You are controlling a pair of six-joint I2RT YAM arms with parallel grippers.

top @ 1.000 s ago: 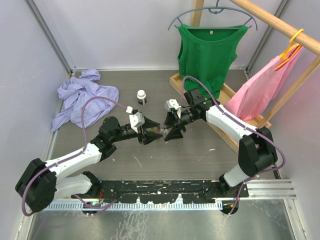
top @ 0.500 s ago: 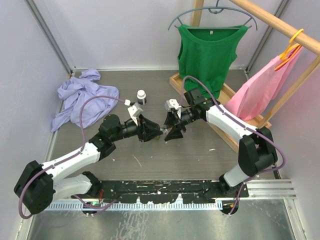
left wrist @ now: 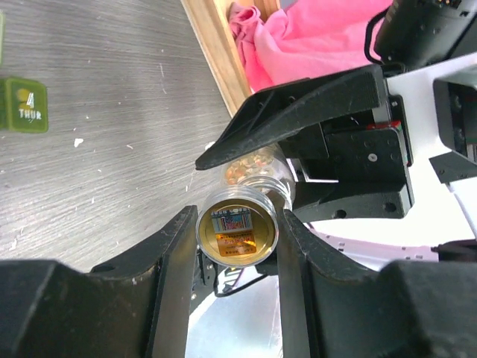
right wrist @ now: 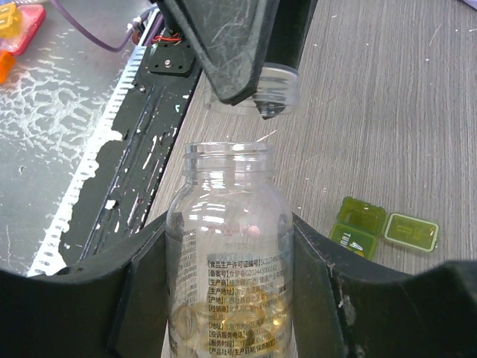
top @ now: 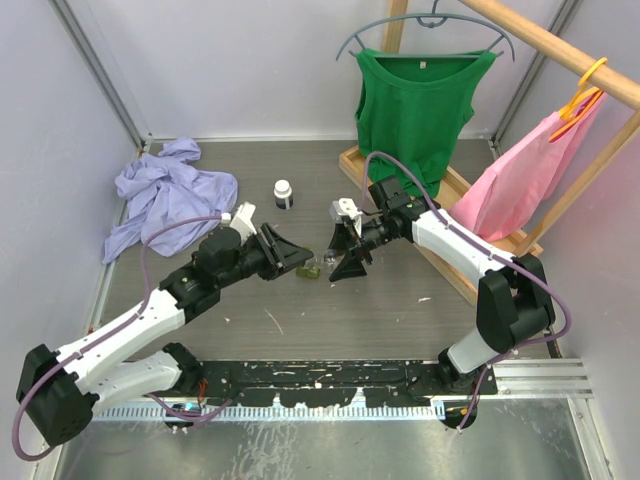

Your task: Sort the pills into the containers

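Pill case translucent olive green, pale "THUR" print on it. Pill bottle clear with dark label text, pills inside amber-orange. Cap clear. Fingers matte black, white scuffs. Worktop grey-brown woodgrain. Tank top green, garment next to it pink, crumpled cloth lavender. Arms white and black, cables purple. Rack pale wood.

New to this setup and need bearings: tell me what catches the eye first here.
At centre, the right gripper holds an uncapped clear pill bottle, and the left gripper pinches a clear cap just off the mouth. An open olive-green pill case lies on the table beside them. Behind, a green tank top hangs on a wooden rack, with a lilac cloth heap far left.
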